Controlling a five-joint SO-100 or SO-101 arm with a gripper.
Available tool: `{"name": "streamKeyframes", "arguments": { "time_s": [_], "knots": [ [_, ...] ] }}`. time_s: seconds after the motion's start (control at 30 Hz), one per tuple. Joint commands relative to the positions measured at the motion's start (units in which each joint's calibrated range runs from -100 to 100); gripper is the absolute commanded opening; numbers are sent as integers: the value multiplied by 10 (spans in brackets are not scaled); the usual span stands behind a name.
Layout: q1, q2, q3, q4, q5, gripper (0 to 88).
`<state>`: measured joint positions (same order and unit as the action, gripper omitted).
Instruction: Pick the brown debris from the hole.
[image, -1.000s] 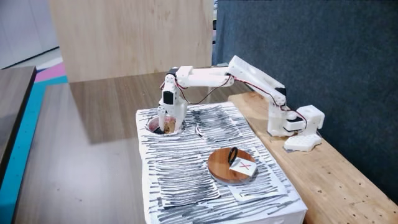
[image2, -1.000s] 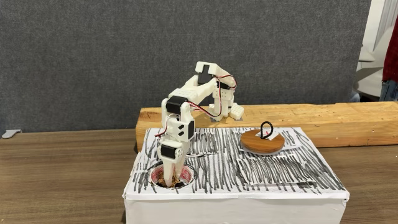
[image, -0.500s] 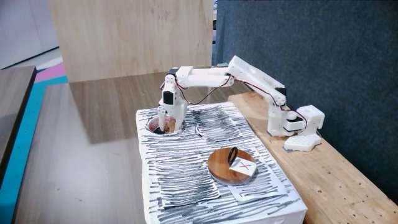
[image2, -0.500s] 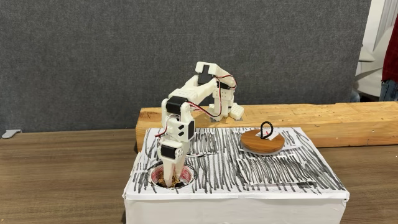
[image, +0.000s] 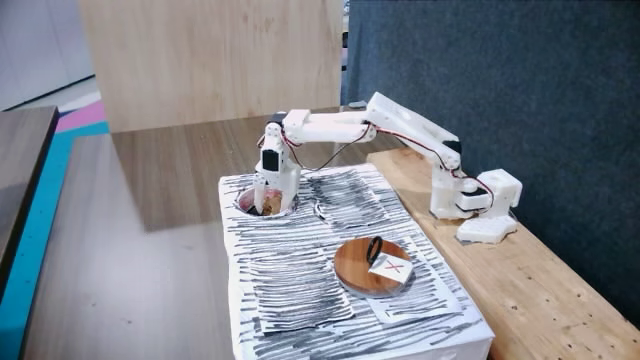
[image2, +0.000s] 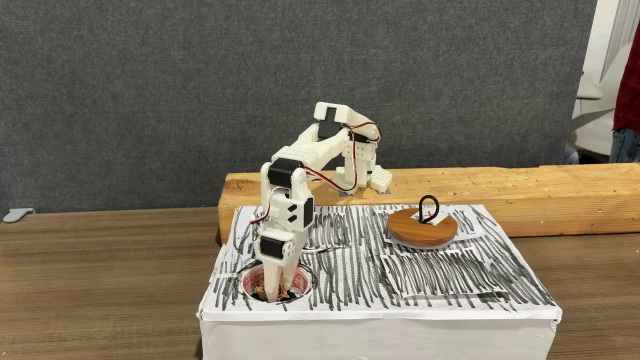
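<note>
Claw down in the hole, over the debris

The small tan-brown wrinkly debris (image2: 272, 292) lies at the bottom of the round pink-rimmed hole (image2: 247, 284), at the near left corner of the white box with black scribbled stripes (image2: 400, 270) in a fixed view. The white arm's claw (image2: 279, 288) points straight down into the hole, its tips apparently at the debris; the rim hides them, so though the claw stands part shut, I cannot tell whether it grips. To the right lies a round flat wooden disc with a black ring (image2: 421, 228); behind, a pale wooden beam worktop (image2: 520, 185).
</note>
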<state>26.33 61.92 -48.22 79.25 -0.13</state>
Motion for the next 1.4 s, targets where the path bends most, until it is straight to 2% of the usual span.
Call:
{"name": "streamKeyframes", "arguments": {
  "time_s": [0.0,0.33,0.53,1.37],
  "knots": [
    [6,22,4,5,-1,170],
    [6,21,4,9,-1,159],
    [6,21,3,9,-1,5],
    [5,-36,-8,11,3,13]
  ]
}}
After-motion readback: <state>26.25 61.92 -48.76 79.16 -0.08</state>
